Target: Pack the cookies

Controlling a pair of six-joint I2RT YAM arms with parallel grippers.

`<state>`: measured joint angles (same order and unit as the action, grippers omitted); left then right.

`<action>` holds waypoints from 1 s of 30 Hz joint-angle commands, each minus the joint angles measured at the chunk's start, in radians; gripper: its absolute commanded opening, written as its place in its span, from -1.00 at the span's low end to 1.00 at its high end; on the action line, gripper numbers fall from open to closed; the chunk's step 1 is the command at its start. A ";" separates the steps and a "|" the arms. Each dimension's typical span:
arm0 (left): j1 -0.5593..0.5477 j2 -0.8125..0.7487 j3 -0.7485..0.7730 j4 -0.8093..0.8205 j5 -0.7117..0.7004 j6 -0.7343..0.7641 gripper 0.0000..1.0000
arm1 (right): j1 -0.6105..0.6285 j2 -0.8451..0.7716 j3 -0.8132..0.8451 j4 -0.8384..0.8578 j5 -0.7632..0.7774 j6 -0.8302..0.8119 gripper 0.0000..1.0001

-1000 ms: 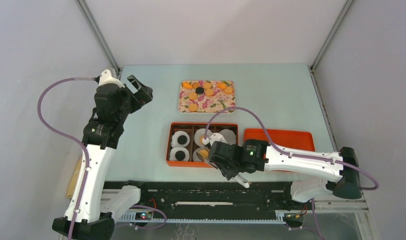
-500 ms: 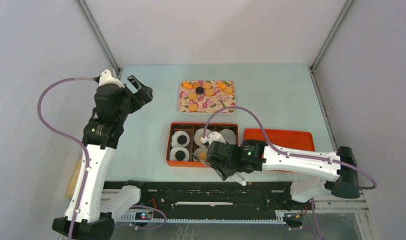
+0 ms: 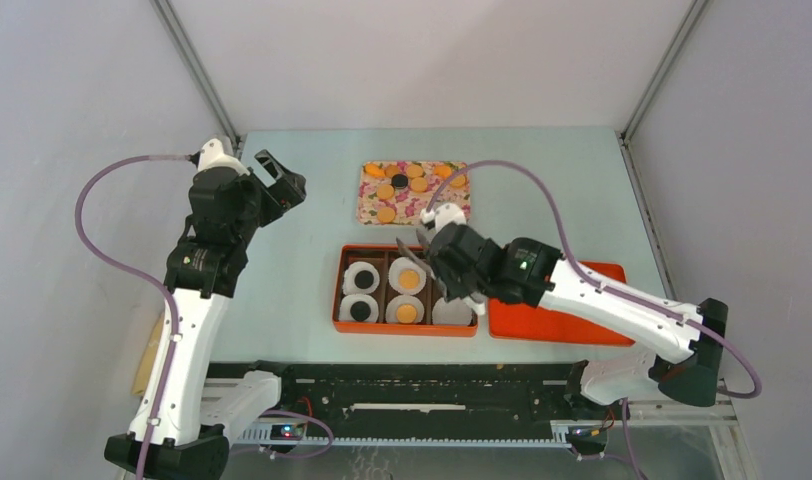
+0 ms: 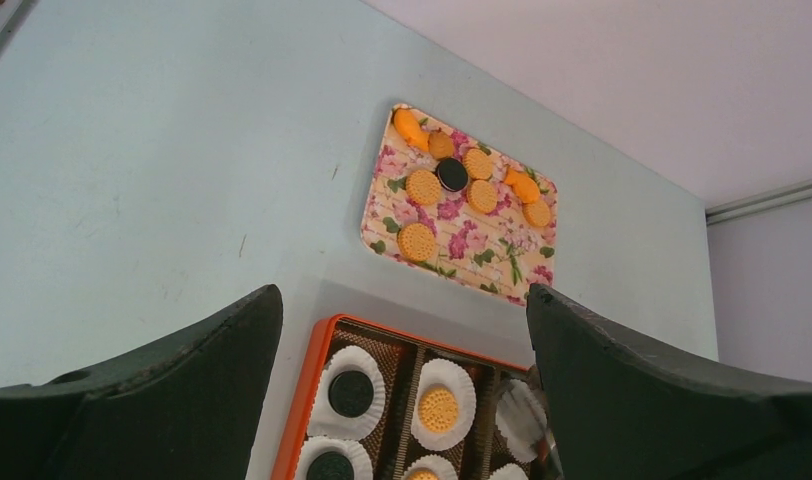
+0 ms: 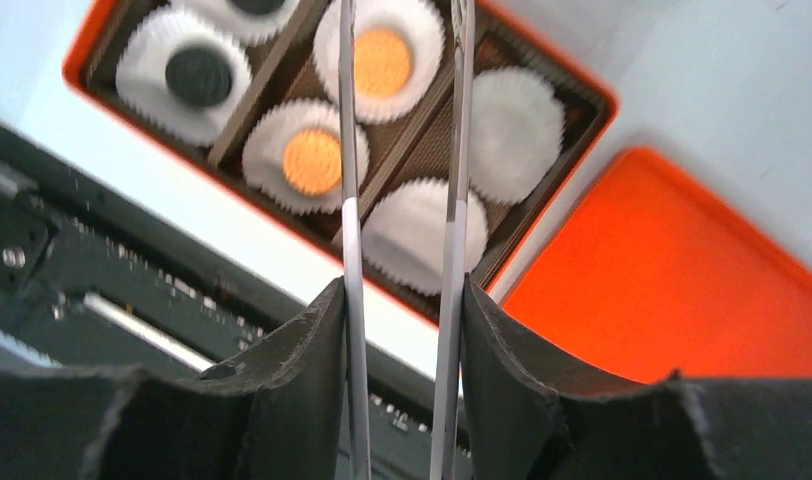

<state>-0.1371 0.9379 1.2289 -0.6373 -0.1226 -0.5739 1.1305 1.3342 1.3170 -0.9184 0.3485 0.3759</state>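
Note right end effector (image 5: 402, 300) pinching empty tweezers (image 5: 348, 150), left end effector (image 4: 402, 298) spread. Expect cookies (image 4: 423, 187) on floral tray (image 4: 482, 262), four in box (image 3: 337, 290) cups (image 5: 142, 60). Avoid off-centre nipping: risks flicking a cookie onto worktop (image 3: 312, 200).

Tray (image 3: 452, 212) with cookies (image 3: 386, 191) at bench (image 3: 312, 200) rear centre. Box (image 3: 338, 290) before it, four cookies in liners (image 3: 452, 312). Lid (image 5: 672, 270) just right of box.

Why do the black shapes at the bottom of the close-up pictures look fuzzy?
Left wrist view: the fingers of the left gripper sit too close to the lens, so they blur; the cookies look sharp. Right wrist view: the fingers of the right gripper, holding metal tongs, blur too, and the box looks soft. Top view: evenly lit, sharp.
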 commanded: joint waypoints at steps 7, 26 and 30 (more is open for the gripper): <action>-0.004 0.033 -0.016 0.043 0.000 0.020 0.92 | -0.227 0.101 0.116 0.188 -0.028 -0.179 -0.13; -0.004 0.059 -0.009 0.043 -0.009 0.027 0.92 | -0.448 0.523 0.282 0.324 -0.132 -0.230 0.15; -0.004 0.057 -0.011 0.038 -0.013 0.029 0.92 | -0.471 0.610 0.355 0.321 -0.147 -0.224 0.16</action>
<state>-0.1371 1.0016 1.2289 -0.6147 -0.1272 -0.5674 0.6815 1.8851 1.5898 -0.6441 0.2188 0.1635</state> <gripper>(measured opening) 0.962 0.582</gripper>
